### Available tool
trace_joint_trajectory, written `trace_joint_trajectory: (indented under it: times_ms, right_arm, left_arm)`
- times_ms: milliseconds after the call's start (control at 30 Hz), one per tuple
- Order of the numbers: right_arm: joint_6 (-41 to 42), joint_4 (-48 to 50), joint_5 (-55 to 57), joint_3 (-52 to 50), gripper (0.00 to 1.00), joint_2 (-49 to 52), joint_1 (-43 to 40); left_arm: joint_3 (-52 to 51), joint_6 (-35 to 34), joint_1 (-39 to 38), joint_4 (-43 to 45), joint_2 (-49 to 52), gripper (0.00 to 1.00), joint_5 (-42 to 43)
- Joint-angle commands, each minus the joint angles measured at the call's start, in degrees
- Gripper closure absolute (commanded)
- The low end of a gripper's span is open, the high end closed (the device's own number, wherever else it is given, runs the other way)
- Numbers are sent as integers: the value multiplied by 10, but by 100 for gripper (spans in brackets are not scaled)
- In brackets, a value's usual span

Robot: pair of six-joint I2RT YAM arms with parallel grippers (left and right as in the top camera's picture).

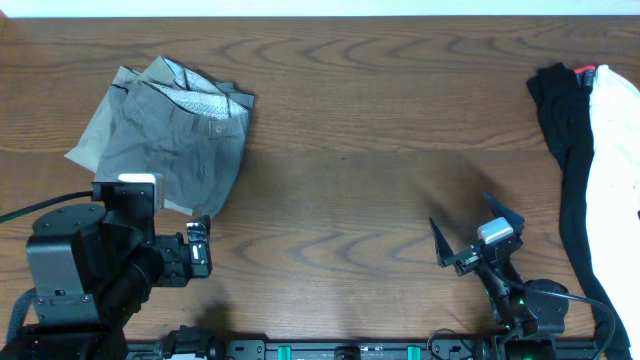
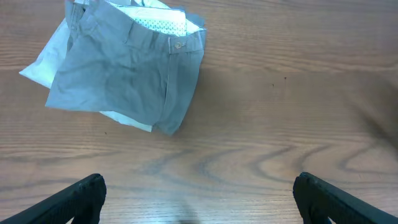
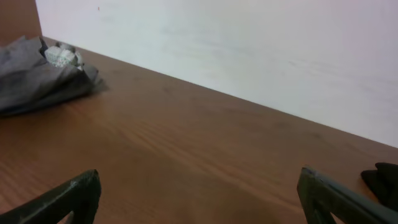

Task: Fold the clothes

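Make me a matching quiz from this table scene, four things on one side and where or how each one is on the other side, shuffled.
Things:
1. grey shorts
2. black garment
3. white cloth
4. right gripper

Places or states:
A. open, over the bare table
B. outermost on the right
C. bunched up, far left
D. lying directly left of the white cloth

Pairs: 1-C, 2-D, 3-B, 4-A
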Motion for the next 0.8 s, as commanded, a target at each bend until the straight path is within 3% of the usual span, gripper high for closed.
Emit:
trace_joint_trajectory:
  times_ms: [0,500,767]
  right_arm:
    - [-4,-3,-3,-1,1,-2,-2]
    - [-4,-3,-3,-1,1,-2,-2]
    - [-4,-3,-3,-1,1,-2,-2]
  left_arm:
    - [0,-3,-1,0,1,2,-5]
    - [-7,11,1,8,-10,2,-15]
    - [-165,10,7,266,-125,2,-1]
